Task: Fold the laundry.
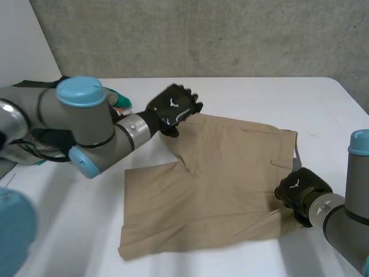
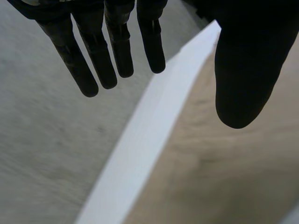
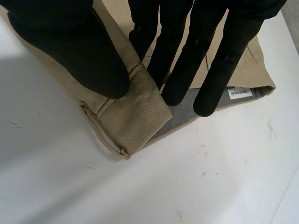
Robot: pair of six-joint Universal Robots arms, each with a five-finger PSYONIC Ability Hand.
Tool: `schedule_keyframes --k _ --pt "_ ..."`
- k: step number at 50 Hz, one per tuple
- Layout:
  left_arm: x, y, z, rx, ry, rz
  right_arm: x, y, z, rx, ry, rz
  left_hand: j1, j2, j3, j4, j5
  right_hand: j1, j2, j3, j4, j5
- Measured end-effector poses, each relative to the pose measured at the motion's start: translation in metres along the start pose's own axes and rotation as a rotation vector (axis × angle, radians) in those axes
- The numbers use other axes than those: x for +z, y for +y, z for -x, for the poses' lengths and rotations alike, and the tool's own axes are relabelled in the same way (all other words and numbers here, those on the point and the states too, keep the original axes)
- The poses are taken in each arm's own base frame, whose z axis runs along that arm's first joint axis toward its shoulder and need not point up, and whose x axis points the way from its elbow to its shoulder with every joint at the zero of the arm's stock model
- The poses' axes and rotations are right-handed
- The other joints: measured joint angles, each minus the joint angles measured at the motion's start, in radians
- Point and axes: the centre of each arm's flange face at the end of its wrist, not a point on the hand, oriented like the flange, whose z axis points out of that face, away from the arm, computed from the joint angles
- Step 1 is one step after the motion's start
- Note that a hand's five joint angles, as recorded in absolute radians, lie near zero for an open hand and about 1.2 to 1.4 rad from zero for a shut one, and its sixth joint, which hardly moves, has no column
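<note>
Tan shorts point(image 1: 219, 184) lie spread flat on the white table point(image 1: 259, 98), both legs towards the left. My left hand point(image 1: 173, 108) hovers at their far left corner. In its wrist view the left hand point(image 2: 117, 46) has straight fingers and the thumb held apart, nothing between them, with the tan cloth point(image 2: 224, 177) below. My right hand point(image 1: 300, 187) is on the shorts' right edge. In the right wrist view its thumb point(image 3: 84, 51) and fingers pinch a folded waistband corner point(image 3: 135, 112), beside the grey lining point(image 3: 182, 119) and a white label point(image 3: 239, 93).
A heap of dark and green clothes point(image 1: 119, 103) lies at the far left behind my left arm. A grey concrete wall stands behind the table's far edge. Bare table surrounds the shorts at the front and right.
</note>
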Motion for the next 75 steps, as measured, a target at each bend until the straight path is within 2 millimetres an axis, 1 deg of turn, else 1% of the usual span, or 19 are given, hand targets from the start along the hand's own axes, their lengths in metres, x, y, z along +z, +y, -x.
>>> schedule_keyframes --k 5,10,11,15,18,24,29,39,41,42,43,51,56,58,63,66,68,69,75 --pt "0.011 0.030 -0.015 -0.058 0.074 0.048 0.002 0.000 -0.002 0.008 0.011 -0.006 0.000 0.000 0.000 -0.003 -0.001 0.000 0.000 0.000 0.000 0.000" --pt "0.013 0.044 -0.025 -0.083 0.102 0.077 0.004 0.000 -0.004 0.012 0.024 -0.014 0.056 0.061 0.048 0.059 0.064 0.000 0.000 0.000 0.000 0.000" --pt "0.013 0.044 -0.026 -0.085 0.103 0.079 0.004 0.000 -0.004 0.012 0.025 -0.015 0.098 0.099 0.086 0.099 0.103 0.000 0.000 0.000 0.000 0.000" --pt "0.011 0.047 -0.027 -0.088 0.094 0.095 0.005 -0.001 -0.006 0.013 0.036 -0.024 0.574 0.545 0.535 0.541 0.534 -0.001 0.000 0.000 0.000 0.000" --pt "0.009 0.046 -0.022 -0.076 0.054 0.119 0.005 -0.002 -0.007 0.013 0.040 -0.027 0.630 0.671 0.660 0.679 0.643 -0.001 0.000 0.000 0.000 0.000" --pt "-0.001 0.042 -0.008 0.020 -0.070 0.193 0.005 -0.002 -0.007 0.012 0.043 -0.029 0.630 0.674 0.664 0.684 0.643 0.000 0.000 0.000 0.000 0.002" --pt "-0.020 0.038 0.000 0.123 -0.161 0.285 0.005 -0.003 -0.006 0.011 0.042 -0.031 0.630 0.674 0.664 0.684 0.643 0.000 0.000 0.000 0.000 0.002" --pt "-0.050 0.033 -0.010 0.135 -0.242 0.469 0.004 -0.003 -0.004 0.006 0.035 -0.033 0.630 0.674 0.665 0.683 0.643 0.000 0.000 0.000 0.000 0.002" --pt "-0.053 0.029 -0.013 0.133 -0.246 0.476 0.004 -0.003 -0.003 0.006 0.034 -0.034 0.630 0.674 0.665 0.683 0.643 0.000 0.000 0.000 0.000 0.002" --pt "-0.054 0.026 -0.014 0.133 -0.249 0.476 0.004 -0.003 -0.003 0.005 0.034 -0.034 0.153 0.192 0.194 0.204 0.208 0.000 0.000 0.000 0.000 0.002" --pt "-0.054 0.023 -0.014 0.131 -0.256 0.471 0.004 -0.003 -0.003 0.005 0.034 -0.035 0.132 0.155 0.159 0.163 0.166 0.000 0.000 0.000 0.000 0.002" --pt "-0.050 -0.002 0.011 0.102 -0.363 0.343 0.004 -0.003 -0.002 0.006 0.033 -0.034 0.087 0.088 0.087 0.093 0.089 0.000 0.000 0.000 0.000 0.002" --pt "-0.045 -0.006 0.024 0.084 -0.376 0.269 0.004 -0.003 -0.002 0.008 0.033 -0.033 0.069 0.072 0.070 0.075 0.070 0.000 0.000 0.000 0.000 0.002" --pt "-0.041 -0.001 0.023 0.076 -0.353 0.255 0.004 -0.003 -0.002 0.011 0.032 -0.033 0.063 0.066 0.064 0.069 0.064 0.000 0.000 0.000 0.000 0.002" --pt "-0.033 0.022 0.012 0.054 -0.284 0.284 0.004 -0.002 -0.002 0.018 0.031 -0.029 0.130 0.136 0.131 0.133 0.135 0.000 0.000 0.000 0.000 0.002" --pt "-0.031 0.034 0.005 0.043 -0.257 0.315 0.005 -0.001 -0.003 0.023 0.033 -0.027 0.360 0.347 0.333 0.347 0.344 0.000 0.000 0.000 0.000 0.002" --pt "-0.031 0.036 0.003 0.041 -0.251 0.326 0.005 -0.001 -0.004 0.024 0.034 -0.026 0.360 0.347 0.333 0.347 0.344 0.000 0.000 0.000 0.000 0.002" --pt "-0.033 0.040 0.001 0.038 -0.243 0.347 0.005 -0.001 -0.004 0.024 0.035 -0.026 0.473 0.472 0.461 0.476 0.472 0.000 0.000 0.000 0.000 0.002" --pt "-0.044 0.046 -0.005 0.044 -0.237 0.431 0.006 -0.002 -0.008 0.029 0.047 -0.029 0.608 0.654 0.644 0.662 0.646 0.000 0.000 0.000 0.000 0.002"
